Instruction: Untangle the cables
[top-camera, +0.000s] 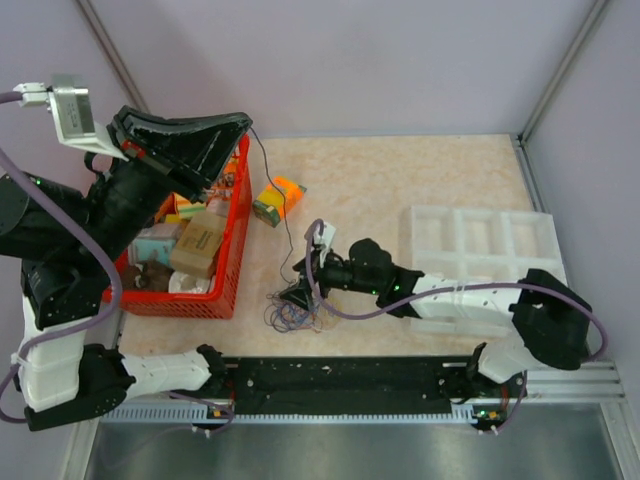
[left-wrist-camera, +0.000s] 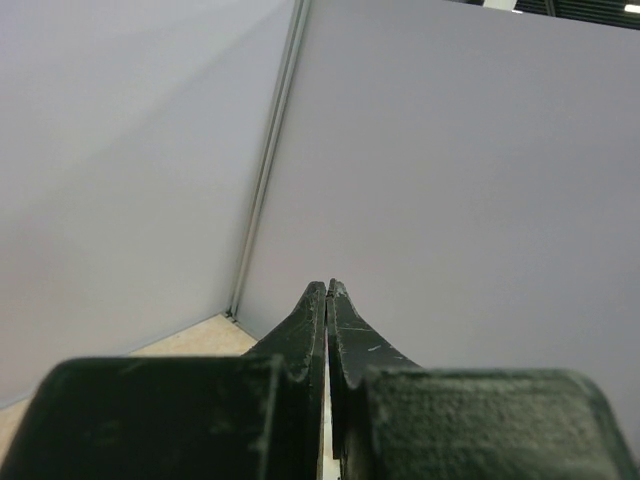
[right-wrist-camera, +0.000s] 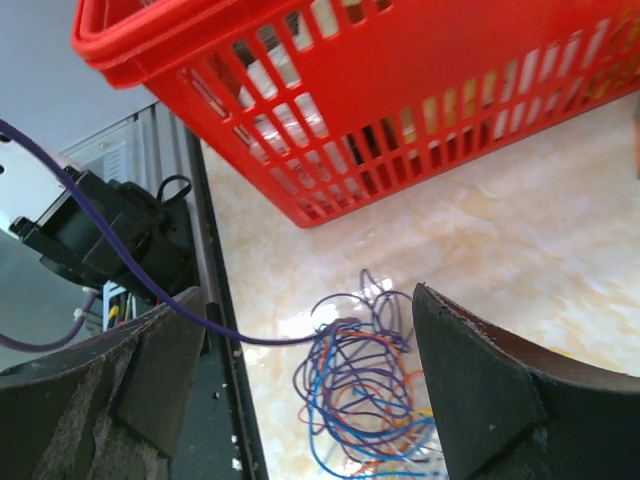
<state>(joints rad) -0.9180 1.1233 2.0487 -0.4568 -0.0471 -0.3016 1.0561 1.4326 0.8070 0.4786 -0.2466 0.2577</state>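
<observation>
Firstly, the cables: a small tangle of thin blue, purple, orange and dark loops is laid on the table, just to the right of the near right corner of the red basket.
Cables in the right wrist view: the tangle is seen on the tabletop below the tool, in the gap between its two fingers and towards their tips, and the basket is seen beyond it.
Right gripper: it is lowered over the far edge of the tangle, pointing towards the basket.
Right gripper state: the jaws are spread wide and nothing is clasped by them; whether the fingers are touched by any loop cannot be told.
Left gripper: it is raised high above the far corner of the basket, well apart from the tangle.
Left gripper state: the fingers are pressed fully together, with only the grey wall seen past them.
Dark strand: one thin line is traced from near the left gripper's tip down to the tangle; whether it is pinched there cannot be told.
Purple lead: a strand of the cables is draped across the right wrist view, down into the tangle.
White compartment tray: it is set to the right, partly covered by the right arm.
</observation>
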